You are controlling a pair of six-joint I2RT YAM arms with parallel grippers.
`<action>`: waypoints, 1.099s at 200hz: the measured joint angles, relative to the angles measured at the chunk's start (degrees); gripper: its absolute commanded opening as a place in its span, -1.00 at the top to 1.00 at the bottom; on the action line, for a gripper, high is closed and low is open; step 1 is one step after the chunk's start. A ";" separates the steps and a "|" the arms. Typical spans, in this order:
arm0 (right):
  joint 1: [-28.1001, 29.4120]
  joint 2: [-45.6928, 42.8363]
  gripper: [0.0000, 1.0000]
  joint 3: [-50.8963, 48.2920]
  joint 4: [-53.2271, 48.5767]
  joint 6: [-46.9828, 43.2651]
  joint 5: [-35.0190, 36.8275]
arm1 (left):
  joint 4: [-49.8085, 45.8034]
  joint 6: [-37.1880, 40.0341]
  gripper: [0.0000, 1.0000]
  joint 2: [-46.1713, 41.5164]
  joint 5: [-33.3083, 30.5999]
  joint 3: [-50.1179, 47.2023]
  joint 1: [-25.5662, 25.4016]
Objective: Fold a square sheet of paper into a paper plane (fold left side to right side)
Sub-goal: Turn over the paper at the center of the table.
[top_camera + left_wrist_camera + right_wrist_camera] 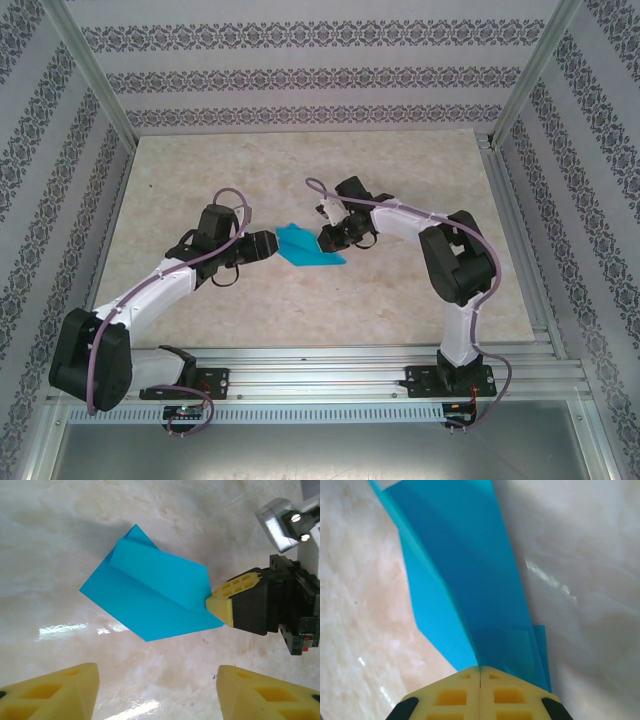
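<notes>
The cyan-blue sheet of paper (305, 246) lies partly folded on the table between both arms, with a raised crease down its middle (150, 592). My right gripper (328, 240) is shut, its yellow fingertips (480, 677) pressed together on the paper's near edge (470, 580), where the crease runs into them. In the left wrist view that pinch sits at the paper's right corner (226, 600). My left gripper (266, 245) stands open just left of the paper, its two yellow fingers (55, 690) wide apart over bare table, nothing between them (157, 695).
The beige marble tabletop (300, 310) is bounded by patterned walls (300, 70) at the back and sides. An aluminium rail (320, 375) with the arm bases runs along the near edge.
</notes>
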 measured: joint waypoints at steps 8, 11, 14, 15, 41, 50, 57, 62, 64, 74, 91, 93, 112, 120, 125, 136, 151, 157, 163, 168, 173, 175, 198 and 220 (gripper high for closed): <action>-0.59 -2.82 1.00 -2.08 1.60 1.62 -0.44 | 0.48 -0.76 -0.48 -0.87 0.50 -0.26 0.00; -1.14 -4.85 1.00 -3.23 2.38 2.84 -0.70 | 0.74 -1.03 -0.50 -1.36 0.68 -0.33 0.00; -1.27 -5.40 1.00 -3.61 3.04 3.41 -0.85 | 1.07 -1.42 -0.52 -1.68 0.81 -0.42 0.00; -1.51 -6.19 1.00 -4.17 3.43 3.74 -0.98 | 1.22 -1.60 -0.52 -1.84 0.87 -0.44 0.00; -4.52 -19.23 1.00 -12.61 13.09 11.67 -3.78 | 5.70 -5.18 -0.73 -6.82 2.58 -1.62 0.00; -5.14 -22.36 1.00 -14.93 16.22 14.27 -4.66 | 7.50 -6.49 -0.80 -8.55 3.02 -2.10 0.00; -5.42 -24.72 1.00 -17.03 19.50 16.96 -5.46 | 8.92 -7.65 -0.85 -9.66 3.45 -2.38 0.00; -5.46 -25.81 1.00 -18.29 21.42 18.40 -5.88 | 9.86 -8.39 -0.87 -10.19 3.72 -2.56 0.00; -5.51 -26.01 1.00 -18.56 21.84 18.97 -6.03 | 10.36 -8.76 -0.87 -10.38 3.85 -2.67 0.00; -5.68 -28.09 1.00 -21.64 26.05 22.32 -6.95 | 12.74 -10.78 -0.90 -10.99 4.68 -3.15 0.00; -5.79 -30.40 1.00 -26.01 32.26 28.30 -8.20 | 18.18 -15.02 -0.94 -10.73 6.45 -4.74 0.00; -5.79 -30.56 1.00 -26.36 32.83 28.83 -8.24 | 18.51 -15.34 -0.95 -10.69 6.60 -4.90 0.00; -6.14 -32.09 1.00 -29.35 39.28 34.60 -9.11 | 26.53 -21.22 -0.99 -8.96 8.48 -8.02 -0.11; -6.14 -32.63 1.00 -30.08 41.90 37.16 -9.38 | 29.53 -23.58 -0.99 -7.72 9.18 -9.09 -0.24; -6.14 -33.00 1.00 -30.45 43.60 38.64 -9.49 | 30.82 -24.68 -0.99 -7.17 9.38 -9.53 -0.39; -6.14 -33.68 1.00 -30.88 46.88 41.72 -9.49 | 34.58 -27.71 -0.99 -5.27 9.77 -10.43 -0.94; -6.14 -34.38 1.00 -31.12 50.93 45.42 -9.46 | 37.97 -30.51 -0.99 -3.56 10.14 -10.56 -2.05; -6.14 -34.51 1.00 -31.17 52.54 46.97 -9.44 | 39.56 -31.63 -0.99 -3.04 10.16 -10.56 -2.78; -6.14 -34.60 1.00 -31.21 54.03 48.46 -9.40 | 41.00 -32.48 -0.99 -2.64 10.16 -10.56 -3.43; -6.14 -34.62 1.00 -31.28 55.30 49.72 -9.40 | 42.53 -33.44 -0.99 -2.25 10.12 -10.56 -4.13; -6.14 -34.64 1.00 -31.41 56.39 50.77 -9.29 | 43.67 -34.05 -0.99 -1.92 10.14 -10.51 -4.63; -6.14 -34.64 1.00 -31.45 56.76 51.17 -9.25 | 44.17 -34.34 -0.99 -1.77 10.14 -10.51 -4.83; -6.10 -34.67 1.00 -32.13 60.08 55.06 -8.74 | 49.05 -36.98 -0.99 0.61 10.08 -9.70 -6.95; -6.10 -34.67 1.00 -32.89 63.06 58.66 -8.13 | 52.17 -38.77 -0.99 3.23 9.81 -8.04 -9.01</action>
